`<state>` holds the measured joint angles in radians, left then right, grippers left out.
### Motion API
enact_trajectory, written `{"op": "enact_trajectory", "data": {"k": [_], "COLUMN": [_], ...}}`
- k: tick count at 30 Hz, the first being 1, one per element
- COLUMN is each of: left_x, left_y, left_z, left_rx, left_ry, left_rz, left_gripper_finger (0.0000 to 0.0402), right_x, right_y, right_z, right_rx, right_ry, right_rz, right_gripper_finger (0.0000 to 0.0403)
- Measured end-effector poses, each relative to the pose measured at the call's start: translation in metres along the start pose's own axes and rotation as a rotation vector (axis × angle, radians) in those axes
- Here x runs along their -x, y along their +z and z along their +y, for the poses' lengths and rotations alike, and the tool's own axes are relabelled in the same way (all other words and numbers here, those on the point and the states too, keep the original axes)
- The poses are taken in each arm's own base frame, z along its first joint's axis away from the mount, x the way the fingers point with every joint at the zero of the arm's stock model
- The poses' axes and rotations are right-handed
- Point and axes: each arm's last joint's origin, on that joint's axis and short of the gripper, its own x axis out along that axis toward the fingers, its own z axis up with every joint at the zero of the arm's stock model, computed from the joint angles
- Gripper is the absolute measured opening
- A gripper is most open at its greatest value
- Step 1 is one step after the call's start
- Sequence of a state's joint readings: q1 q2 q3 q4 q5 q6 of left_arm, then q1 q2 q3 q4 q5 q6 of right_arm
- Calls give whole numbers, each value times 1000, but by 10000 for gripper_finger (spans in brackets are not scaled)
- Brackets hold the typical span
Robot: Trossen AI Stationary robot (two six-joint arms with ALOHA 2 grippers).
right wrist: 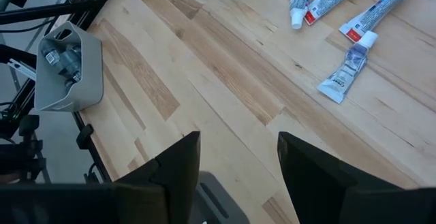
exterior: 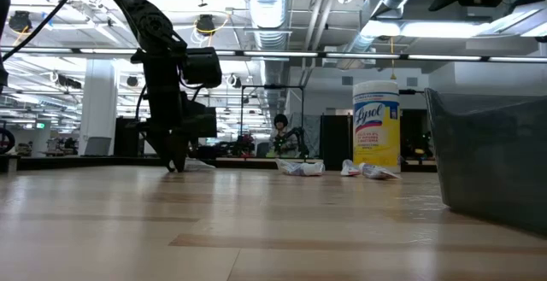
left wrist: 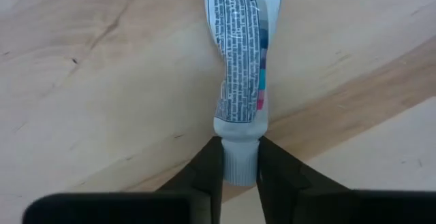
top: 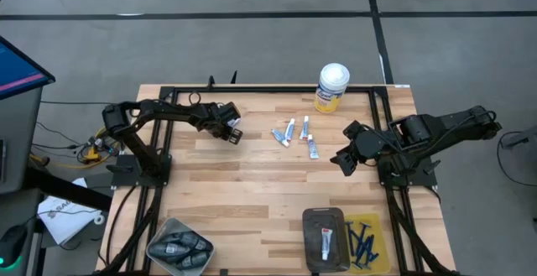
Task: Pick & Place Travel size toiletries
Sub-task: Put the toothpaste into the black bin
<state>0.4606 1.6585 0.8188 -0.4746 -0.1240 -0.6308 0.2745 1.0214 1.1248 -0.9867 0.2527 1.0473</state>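
A small white tube (left wrist: 238, 67) with printed text lies flat on the wooden table, and my left gripper (left wrist: 238, 161) is shut on its capped end. In the high view this gripper (top: 235, 133) is left of centre, pointing steeply down. Several more white tubes (top: 294, 135) lie loose on the table at the centre, to its right; the right wrist view shows them too (right wrist: 347, 71). My right gripper (right wrist: 238, 149) hangs open above the table at the right (top: 342, 157), with nothing between its fingers. My left gripper pinches the tube's white cap (left wrist: 238, 166) between its two fingers, one on each side. The fingers come from above, pointing steeply down, in line with the tube's length. The tube's body stretches away from the fingers and lies on the table.
A yellow canister (top: 333, 87) with a white lid stands at the far edge. Along the near edge sit a grey bin (top: 159, 236) of dark grey pieces, a dark grey tray (top: 309, 226) holding a tube, and a yellow tray (top: 375, 224) with dark blue razors (top: 361, 244).
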Motion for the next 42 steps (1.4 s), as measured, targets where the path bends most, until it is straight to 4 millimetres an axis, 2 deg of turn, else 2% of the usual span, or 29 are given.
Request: {"op": "enact_trajectory", "data": {"k": [8,20,30,42], "left_x": [7,73,126,156], "left_y": [-3,-9,-33,-67], "left_z": [-5,-13,-29,-64], "left_rx": [-19,-18,-49,-166], "left_ry": [-70,-236,-453,-712], "left_rz": [15,-189,-324,-387], "left_gripper_finger": [54,54,54,55], "right_x": [0,0,0,-6], "right_y": [0,1,4,7], "right_z": [0,0,4,12], "right_rx": [0,-2,-17,-82], "right_ry": [0,-1,26,64], "right_rz": [0,-9,-68,-91], "right_gripper_finger": [188,188,188,188]}}
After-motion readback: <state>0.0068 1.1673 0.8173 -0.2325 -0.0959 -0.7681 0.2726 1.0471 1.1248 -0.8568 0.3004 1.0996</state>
